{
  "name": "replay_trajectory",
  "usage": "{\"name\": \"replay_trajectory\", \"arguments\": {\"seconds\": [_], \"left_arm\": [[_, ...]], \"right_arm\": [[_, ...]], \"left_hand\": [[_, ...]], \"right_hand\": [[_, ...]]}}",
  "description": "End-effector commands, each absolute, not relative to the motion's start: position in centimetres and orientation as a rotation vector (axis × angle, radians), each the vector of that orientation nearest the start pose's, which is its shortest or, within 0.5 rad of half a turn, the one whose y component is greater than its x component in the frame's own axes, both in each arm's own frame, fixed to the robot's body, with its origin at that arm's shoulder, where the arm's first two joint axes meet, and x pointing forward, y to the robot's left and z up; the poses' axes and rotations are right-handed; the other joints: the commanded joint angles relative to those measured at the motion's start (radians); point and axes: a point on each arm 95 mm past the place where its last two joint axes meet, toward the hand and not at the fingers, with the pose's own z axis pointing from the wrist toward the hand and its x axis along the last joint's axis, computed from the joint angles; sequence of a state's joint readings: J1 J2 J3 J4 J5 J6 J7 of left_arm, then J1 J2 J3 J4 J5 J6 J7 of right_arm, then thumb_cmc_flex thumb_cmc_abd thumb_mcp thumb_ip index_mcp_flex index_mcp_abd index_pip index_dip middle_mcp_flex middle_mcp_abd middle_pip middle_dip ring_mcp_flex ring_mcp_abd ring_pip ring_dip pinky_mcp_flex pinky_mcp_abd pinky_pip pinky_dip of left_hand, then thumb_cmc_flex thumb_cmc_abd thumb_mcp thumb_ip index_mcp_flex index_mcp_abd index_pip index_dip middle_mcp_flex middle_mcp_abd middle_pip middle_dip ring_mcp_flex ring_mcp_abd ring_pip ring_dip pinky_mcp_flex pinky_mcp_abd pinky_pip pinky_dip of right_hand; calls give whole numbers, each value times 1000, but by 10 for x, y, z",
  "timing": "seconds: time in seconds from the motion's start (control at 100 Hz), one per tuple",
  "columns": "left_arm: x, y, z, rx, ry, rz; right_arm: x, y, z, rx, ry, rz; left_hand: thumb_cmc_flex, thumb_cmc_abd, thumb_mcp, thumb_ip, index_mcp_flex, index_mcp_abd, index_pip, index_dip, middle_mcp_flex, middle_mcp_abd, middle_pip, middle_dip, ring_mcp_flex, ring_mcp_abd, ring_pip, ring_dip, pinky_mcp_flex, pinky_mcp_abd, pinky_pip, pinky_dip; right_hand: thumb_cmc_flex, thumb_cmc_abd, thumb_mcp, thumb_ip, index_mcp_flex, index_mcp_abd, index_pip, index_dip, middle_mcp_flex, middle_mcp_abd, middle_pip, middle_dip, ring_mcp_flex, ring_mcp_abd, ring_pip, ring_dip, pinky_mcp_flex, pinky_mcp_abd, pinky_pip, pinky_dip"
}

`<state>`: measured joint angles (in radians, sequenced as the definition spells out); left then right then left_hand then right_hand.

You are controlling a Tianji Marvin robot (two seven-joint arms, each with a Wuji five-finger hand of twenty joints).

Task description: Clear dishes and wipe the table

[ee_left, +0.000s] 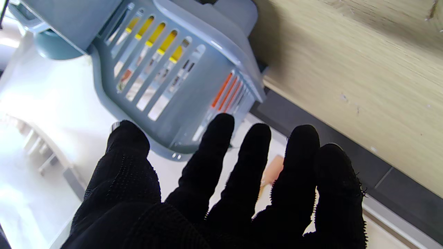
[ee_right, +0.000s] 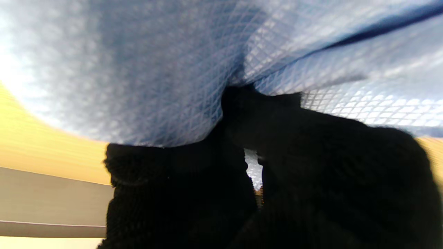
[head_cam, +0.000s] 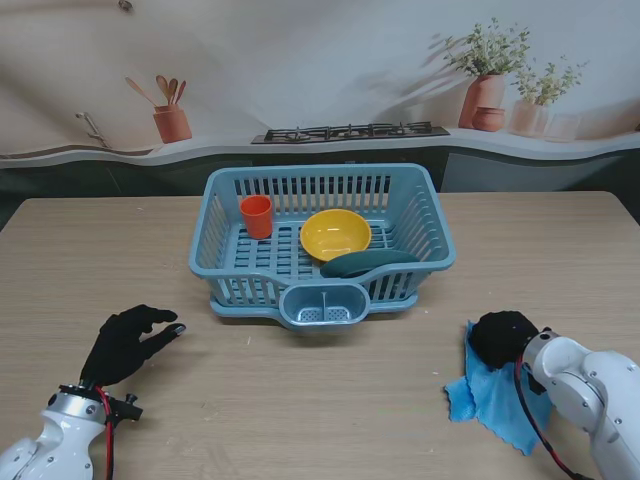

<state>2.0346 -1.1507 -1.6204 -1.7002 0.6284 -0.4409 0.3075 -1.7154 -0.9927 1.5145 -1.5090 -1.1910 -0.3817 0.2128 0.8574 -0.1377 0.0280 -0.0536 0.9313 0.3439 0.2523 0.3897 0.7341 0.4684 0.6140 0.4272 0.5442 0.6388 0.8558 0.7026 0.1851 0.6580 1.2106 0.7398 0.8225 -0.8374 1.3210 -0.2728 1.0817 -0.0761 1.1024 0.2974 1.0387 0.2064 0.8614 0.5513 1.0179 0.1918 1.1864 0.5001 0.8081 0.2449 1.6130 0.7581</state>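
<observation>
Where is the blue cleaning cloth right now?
In the stand's view the blue cleaning cloth lies on the wooden table at the robot's right, under the black-gloved right hand, apart from the blue plastic dish basket.

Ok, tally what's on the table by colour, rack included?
Blue: 2 - rack, cloth
Orange: 1 - cup
Yellow: 1 - bowl
Dark green: 1 - plate
Total: 5
</observation>
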Motion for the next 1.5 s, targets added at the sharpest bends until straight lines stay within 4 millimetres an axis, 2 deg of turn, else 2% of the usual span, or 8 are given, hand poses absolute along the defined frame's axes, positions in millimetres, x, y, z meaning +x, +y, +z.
{"name": "replay_trajectory", "arguments": {"seconds": [0.0, 0.23, 0.66, 0.85, 0.94, 1.07, 1.49], "left_arm": [[282, 101, -343, -1450, 972, -1912], [281, 100, -343, -1453, 971, -1913], [280, 101, -344, -1455, 969, -1916], [281, 100, -343, -1464, 971, -1914], [282, 100, -343, -1470, 969, -1916], [282, 100, -344, -1468, 972, -1914], [281, 102, -344, -1451, 972, -1919]], "right_arm": [[358, -129, -378, 1185, 1978, 1060], [357, -91, -381, 1226, 2023, 1134], [363, 10, -376, 1270, 2122, 1334], [366, 35, -376, 1263, 2156, 1360], [366, 34, -378, 1248, 2184, 1330], [363, 20, -384, 1262, 2176, 1288], [351, -65, -383, 1240, 2095, 1164]], "left_hand": [[29, 44, -30, 26, 36, -9, -9, -4, 2, 16, -4, -3, 9, 41, 10, 10, -9, 11, 14, 12], [29, 44, -29, 26, 36, -9, -9, -4, 2, 16, -4, -3, 9, 41, 9, 10, -10, 10, 13, 12], [28, 47, -30, 26, 35, -10, -10, -4, 0, 16, -5, -3, 7, 41, 9, 10, -11, 10, 13, 11], [27, 46, -30, 26, 36, -10, -10, -4, 0, 15, -5, -3, 8, 39, 9, 10, -10, 10, 13, 11], [28, 44, -30, 26, 37, -10, -9, -3, 2, 16, -5, -3, 8, 42, 9, 10, -10, 10, 13, 11], [27, 46, -30, 26, 37, -14, -9, -3, 2, 14, -4, -3, 9, 40, 9, 10, -10, 10, 13, 11], [27, 46, -30, 26, 35, -13, -9, -2, 1, 15, -5, -3, 8, 40, 9, 10, -10, 11, 13, 11]], "right_hand": [[36, 23, 13, 2, -9, 30, -12, -17, -1, -9, 3, -12, -3, 20, 36, -1, -7, -52, 22, 2], [35, 24, 8, 3, -16, 42, -16, -27, 4, -2, -1, -22, 1, 20, 34, -2, -4, -52, 22, 1], [34, 24, 6, 3, -15, 41, -15, -34, 4, -3, 1, -27, 2, 19, 34, -5, -2, -55, 22, 0], [35, 25, 4, 4, -17, 44, -18, -38, 3, -2, 1, -29, 2, 19, 35, -6, 0, -58, 23, -1], [34, 25, 5, 4, -16, 43, -17, -40, 4, -2, 3, -30, 3, 19, 35, -7, 1, -58, 24, -1], [35, 24, 5, 4, -16, 44, -17, -42, 4, 0, 4, -32, 2, 20, 35, -8, -1, -56, 24, -2], [35, 22, 7, 4, -16, 45, -15, -46, 2, 1, 9, -44, -2, 22, 38, -16, -8, -59, 24, -2]]}}
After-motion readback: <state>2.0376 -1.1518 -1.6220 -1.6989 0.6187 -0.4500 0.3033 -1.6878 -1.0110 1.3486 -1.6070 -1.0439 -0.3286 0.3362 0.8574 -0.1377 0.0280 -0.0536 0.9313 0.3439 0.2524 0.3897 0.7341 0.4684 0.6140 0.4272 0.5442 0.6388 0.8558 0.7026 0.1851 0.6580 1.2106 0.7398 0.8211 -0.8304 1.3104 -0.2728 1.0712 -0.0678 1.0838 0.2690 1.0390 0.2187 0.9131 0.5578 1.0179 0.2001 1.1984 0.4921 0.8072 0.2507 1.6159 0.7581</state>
